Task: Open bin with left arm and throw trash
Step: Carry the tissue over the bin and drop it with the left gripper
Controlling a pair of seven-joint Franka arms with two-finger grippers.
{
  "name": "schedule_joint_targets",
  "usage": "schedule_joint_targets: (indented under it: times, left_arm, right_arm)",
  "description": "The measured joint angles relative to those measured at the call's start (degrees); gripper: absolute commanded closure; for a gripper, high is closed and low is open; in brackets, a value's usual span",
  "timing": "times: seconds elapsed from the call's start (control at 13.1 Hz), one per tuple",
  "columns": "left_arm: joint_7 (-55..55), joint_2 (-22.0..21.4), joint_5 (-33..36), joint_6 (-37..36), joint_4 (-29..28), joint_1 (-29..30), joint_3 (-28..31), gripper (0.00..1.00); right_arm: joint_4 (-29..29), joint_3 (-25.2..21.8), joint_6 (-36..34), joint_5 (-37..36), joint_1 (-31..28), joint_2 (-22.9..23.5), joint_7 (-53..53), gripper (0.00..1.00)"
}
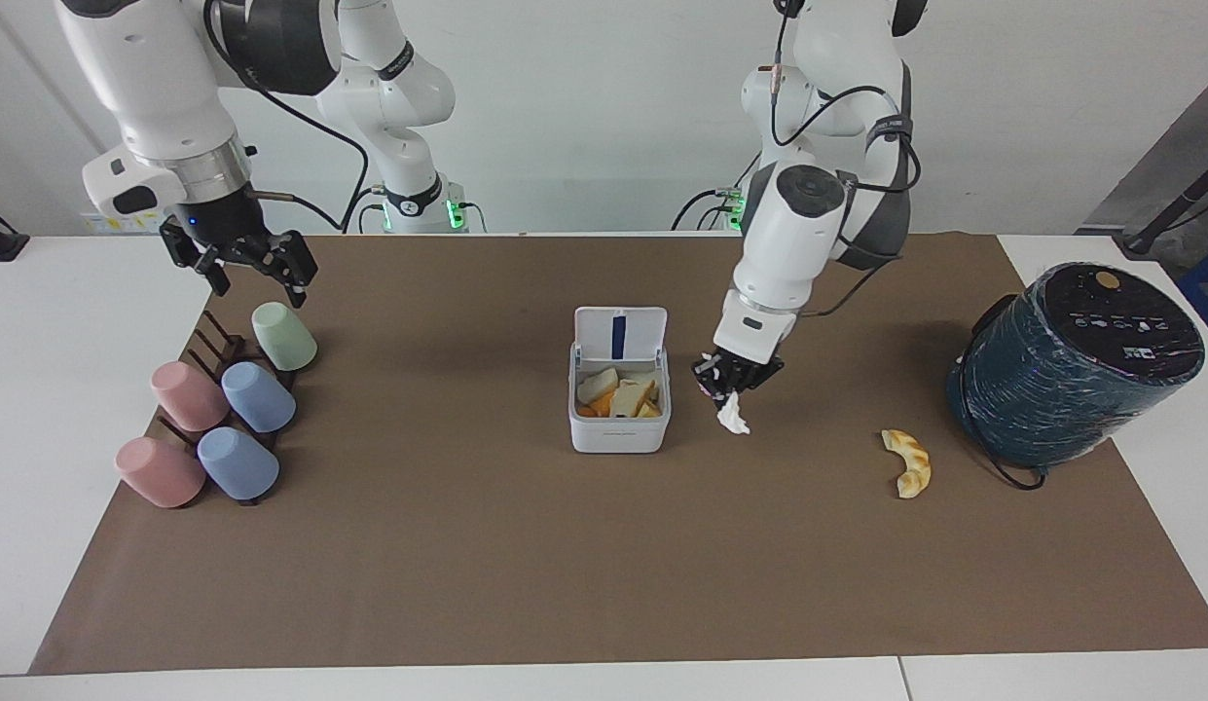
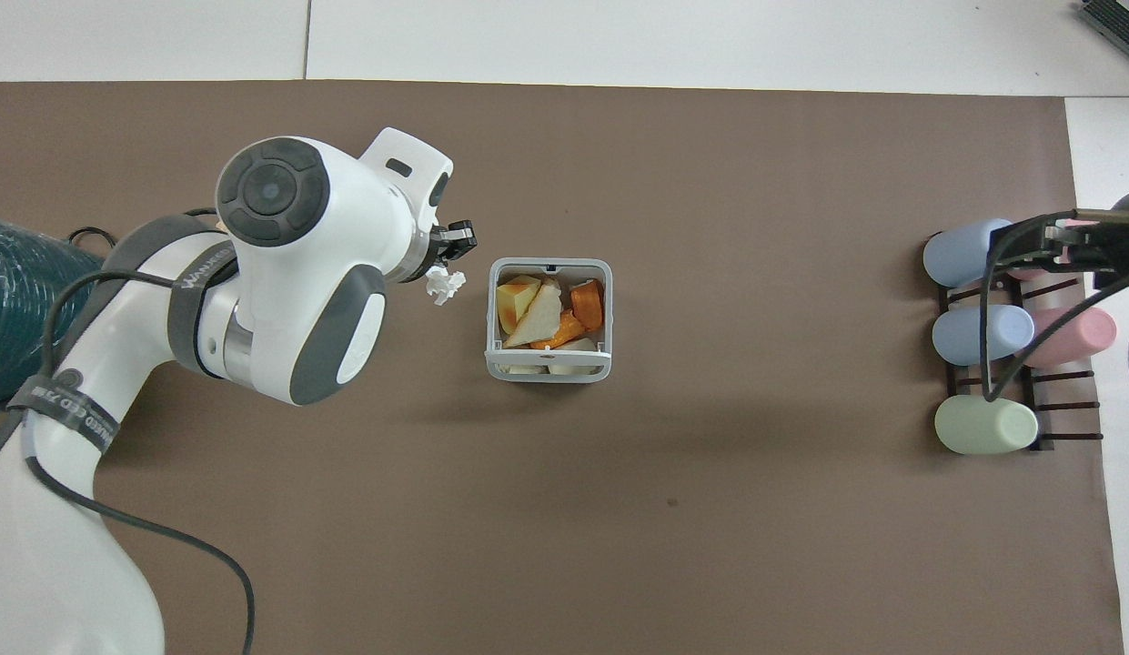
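Tissue (image 1: 732, 419) pinched by left gripper (image 1: 728, 382) beside open bin (image 1: 618, 428).

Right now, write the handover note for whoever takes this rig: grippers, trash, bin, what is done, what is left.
Left gripper: shut on the crumpled tissue, in the air beside the bin, on the side toward the left arm's end, not yet over the opening.
Right gripper: open, holding nothing, raised over the cup rack; that arm waits.
Bin: lid up, toast and other scraps already inside.
Croissant: on the mat between the bin and the dark-teal cylinder.
Done: bin opened, some trash in.
Left: drop the tissue in, then fetch the croissant.
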Motion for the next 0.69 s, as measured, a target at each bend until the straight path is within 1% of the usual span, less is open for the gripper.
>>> schedule_joint_targets:
  times: [0.15, 0.3, 0.61, 0.69]
  left_arm:
    - [-5.38, 0.01, -0.06, 0.14, 0.59, -3.52, -0.04, 1.00]
    - [-9.41, 0.16, -0.08, 1.78, 0.53, -6.36, -0.06, 1.00]
    - [-14.44, 0.74, -0.10, 4.97, -0.32, -9.62, -0.03, 1.00]
    - [-14.83, 0.85, -0.10, 5.83, -1.03, -9.78, -0.03, 0.89]
  right_arm:
    - [0.23, 0.01, -2.05, 0.03, -0.13, -0.58, -0.14, 0.00]
    - [-0.05, 0.13, -2.12, 0.04, -0.12, -0.57, -0.17, 0.00]
    - [-0.58, 0.16, -2.16, 0.04, -0.12, -0.56, -0.17, 0.00]
    - [-0.64, 0.16, -2.16, 0.04, -0.12, -0.56, -0.17, 0.00]
